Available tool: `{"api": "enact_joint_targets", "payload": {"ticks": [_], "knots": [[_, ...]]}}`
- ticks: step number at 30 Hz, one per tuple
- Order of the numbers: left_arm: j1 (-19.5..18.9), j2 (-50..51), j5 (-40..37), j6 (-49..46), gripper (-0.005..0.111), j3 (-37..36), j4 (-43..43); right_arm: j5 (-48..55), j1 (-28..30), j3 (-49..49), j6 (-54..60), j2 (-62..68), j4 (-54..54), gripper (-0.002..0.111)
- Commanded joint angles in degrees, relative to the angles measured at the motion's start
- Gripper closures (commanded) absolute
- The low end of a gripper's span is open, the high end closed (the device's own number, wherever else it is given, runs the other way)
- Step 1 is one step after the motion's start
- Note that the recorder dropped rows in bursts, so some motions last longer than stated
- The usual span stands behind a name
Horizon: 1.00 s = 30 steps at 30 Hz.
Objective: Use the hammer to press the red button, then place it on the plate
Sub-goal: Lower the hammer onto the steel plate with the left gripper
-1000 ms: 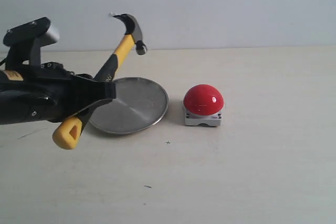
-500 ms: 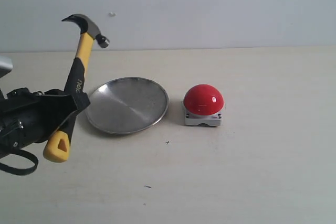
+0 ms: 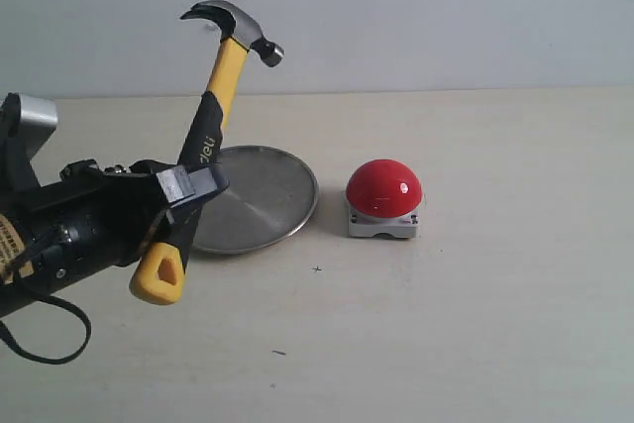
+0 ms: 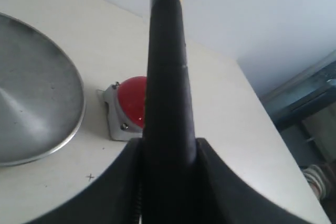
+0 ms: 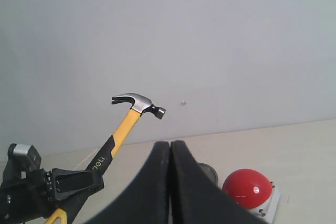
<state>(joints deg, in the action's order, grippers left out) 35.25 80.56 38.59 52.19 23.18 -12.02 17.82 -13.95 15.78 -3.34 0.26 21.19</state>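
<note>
Firmly pinched the hammer (image 3: 226, 71) at its black grip with the left gripper (image 3: 186, 188), head raised and tilted toward the red button (image 3: 383, 188), yellow loop down. Overlapped the plate (image 3: 272, 200) at its left rim in the exterior view, well apart from the button. Pressed the right gripper (image 5: 170, 153) fingers together, empty.

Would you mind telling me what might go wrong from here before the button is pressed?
The left gripper holds the hammer low on its handle, far from the head, so it may pivot on contact. The head is high, nearer the plate than the red button, so a downswing could strike the plate instead.
</note>
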Motion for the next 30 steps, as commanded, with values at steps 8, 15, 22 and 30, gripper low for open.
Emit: {"api": "enact_joint_targets", "payload": {"ticks": [8, 15, 22, 30], "knots": [[-3.66, 14.31, 9.6, 2.24, 0.107, 4.48, 2.75, -0.6, 0.0, -0.13, 0.15, -0.26, 1.4, 0.108], [-6.17, 19.51, 9.68, 5.58, 0.107, 8.9, 2.4, -0.6, 0.0, -0.13, -1.32, -0.26, 2.85, 0.108], [-6.67, 24.4, 9.21, 9.82, 0.107, 15.02, 1.78, -0.6, 0.0, -0.13, -1.32, -0.26, 2.84, 0.108], [-6.67, 32.72, 6.41, 13.45, 0.107, 22.11, 0.21, -0.6, 0.0, -0.13, -1.22, -0.26, 2.84, 0.108]]}}
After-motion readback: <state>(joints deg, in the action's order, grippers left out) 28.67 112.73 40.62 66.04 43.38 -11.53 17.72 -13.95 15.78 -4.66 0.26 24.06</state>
